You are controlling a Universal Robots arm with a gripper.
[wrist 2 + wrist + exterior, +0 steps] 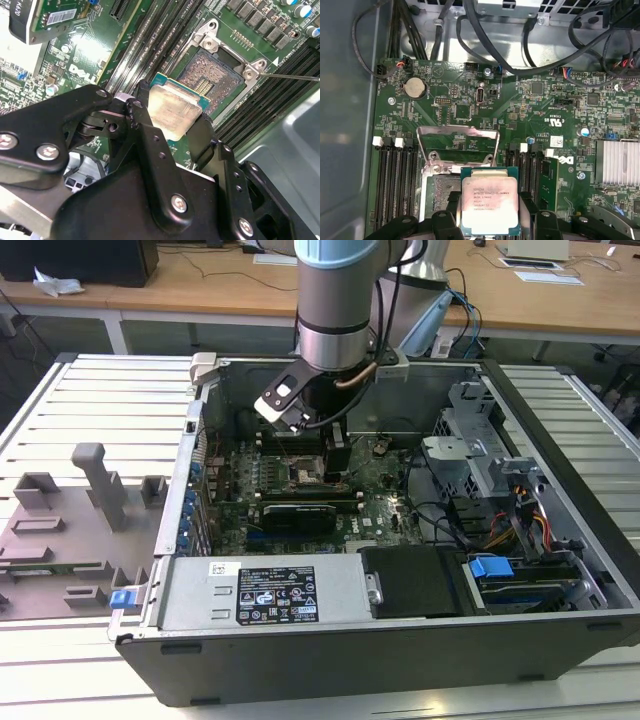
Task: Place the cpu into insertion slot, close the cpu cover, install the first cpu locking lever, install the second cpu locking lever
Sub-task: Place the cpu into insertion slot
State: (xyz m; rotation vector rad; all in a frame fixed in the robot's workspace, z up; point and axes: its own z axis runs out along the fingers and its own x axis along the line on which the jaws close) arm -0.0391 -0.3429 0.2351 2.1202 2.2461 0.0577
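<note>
My gripper (pixel 490 216) is shut on the cpu (pixel 490 202), a silvery square chip with a green rim, held level by two opposite edges between black fingers (pixel 451 212). In the second wrist view the cpu (pixel 175 111) hangs just above the insertion slot (pixel 212 72), overlapping one of its edges and not seated. The slot's pin field (pixel 439 192) lies bare beside the chip. The cpu cover (pixel 457 131), a grey metal frame, stands flipped open beyond the slot. A thin locking lever (pixel 292 77) sticks out free. In the exterior view the gripper (pixel 318 445) reaches down into the computer case over the slot (pixel 302 477).
Black memory slots (pixel 395 180) flank the socket on both sides. Black cables (pixel 520 55) run along the board's far edge. The case walls (pixel 330 650), a power supply (pixel 265 595) and a drive cage (pixel 480 450) hem the arm in. A grey fixture (pixel 70 530) lies at the exterior view's left.
</note>
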